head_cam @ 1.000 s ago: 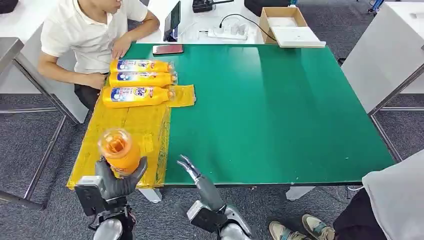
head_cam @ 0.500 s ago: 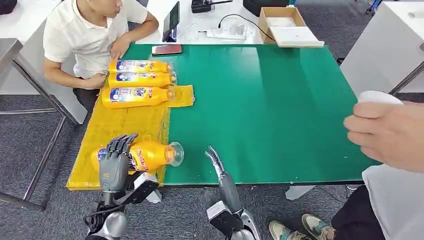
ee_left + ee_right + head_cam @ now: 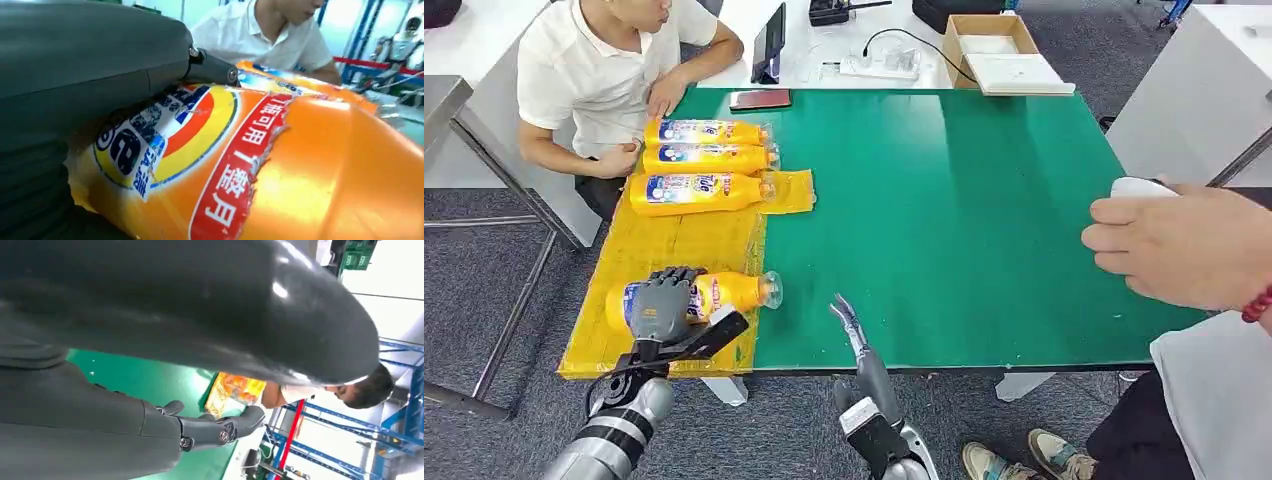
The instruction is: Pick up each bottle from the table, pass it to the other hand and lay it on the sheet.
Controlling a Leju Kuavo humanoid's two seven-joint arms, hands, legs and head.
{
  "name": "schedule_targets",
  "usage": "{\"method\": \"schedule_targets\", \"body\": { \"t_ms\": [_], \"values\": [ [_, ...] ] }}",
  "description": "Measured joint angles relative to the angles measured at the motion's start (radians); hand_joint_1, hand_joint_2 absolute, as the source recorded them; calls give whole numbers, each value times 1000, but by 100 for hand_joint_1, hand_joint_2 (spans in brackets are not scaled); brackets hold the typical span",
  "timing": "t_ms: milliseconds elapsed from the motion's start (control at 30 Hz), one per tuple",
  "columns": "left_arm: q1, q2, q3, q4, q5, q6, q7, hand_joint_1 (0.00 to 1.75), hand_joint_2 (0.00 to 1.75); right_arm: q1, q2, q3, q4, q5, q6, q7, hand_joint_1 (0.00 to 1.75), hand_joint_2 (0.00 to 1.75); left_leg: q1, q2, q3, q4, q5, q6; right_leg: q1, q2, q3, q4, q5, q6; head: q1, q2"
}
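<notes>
The left hand [image 3: 664, 300] holds the bottle [image 3: 724, 292] on the sheet [image 3: 674, 245]; it may roll off. The right hand [image 3: 849, 322] is open.

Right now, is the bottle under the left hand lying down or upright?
Lying down. The bottle rests on its side on the yellow sheet, cap end toward the green table, with the left hand gripping over it.

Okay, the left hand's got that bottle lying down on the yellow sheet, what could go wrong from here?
1. The orange detergent bottle lies at the yellow sheet's near edge, its cap end past the sheet over the green table; once the left hand lets go, it might roll off.
2. A person's hand reaches over the table's right side and may cross the right hand's path.
</notes>
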Motion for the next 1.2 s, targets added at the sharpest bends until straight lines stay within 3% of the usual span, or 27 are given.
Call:
{"method": "schedule_targets", "body": {
  "t_ms": [33,67,200,233,333,433,633,767,933,967,1133,1200],
  "values": [
    [-16,0,0,23,-1,0,7,145,175,0,0,0,3,-2,0,1,0,0,0,0,0,0,0,0,0,0,0,0,0,0,0,0],
    [-29,-1,0,45,-2,0,10,2,175,0,0,0,6,-4,0,2,0,0,0,0,1,0,0,0,0,0,1,0,0,0,0,0],
    [-69,-5,2,107,43,-26,-7,0,175,-2,2,-3,21,-13,-1,3,0,0,0,0,3,0,0,0,0,0,3,0,0,0,0,0],
    [-78,-6,5,119,67,-46,-21,0,0,-3,5,-4,27,-16,-5,3,0,0,0,0,3,0,0,0,0,0,3,0,0,0,0,0],
    [-86,-9,14,133,149,-172,-73,0,0,-5,8,-8,45,-21,-8,1,0,0,0,0,5,0,0,0,0,0,4,1,0,0,-1,0],
    [-83,-11,16,112,230,-299,-127,0,0,-7,8,-14,62,-24,-7,-3,0,0,0,-9,8,0,1,0,0,-8,10,1,-3,-2,0,0],
    [-63,-11,15,69,271,-361,-142,0,0,-9,8,-19,78,-24,-7,-5,0,0,-1,-11,9,0,2,1,-1,-10,11,1,-3,-2,0,0],
    [-34,-7,-11,-1,387,-490,-190,0,0,-12,8,-21,86,-24,6,-5,0,0,-1,-11,9,0,2,1,-1,-10,13,1,-2,-2,0,0],
    [65,-11,-62,-161,533,-432,-251,0,0,-15,8,-24,92,-19,10,-14,0,0,-1,-9,7,0,2,1,-1,-9,8,1,-2,-2,0,0],
    [88,-17,-71,-192,547,-413,-256,0,175,-15,8,-24,93,-19,10,-15,0,0,-1,-9,5,0,2,1,-1,-9,6,1,-2,-2,0,0],
    [175,-45,-90,-331,709,-317,-340,0,175,-11,8,-28,93,-53,9,-26,0,0,-1,-7,1,0,2,1,-1,-9,3,1,-2,-2,0,0],
    [207,-66,-91,-409,909,-379,-350,0,175,-4,8,-32,90,-151,82,-51,0,0,-1,-8,1,0,2,1,-1,-9,2,1,-2,-2,0,0]
  ]
}}
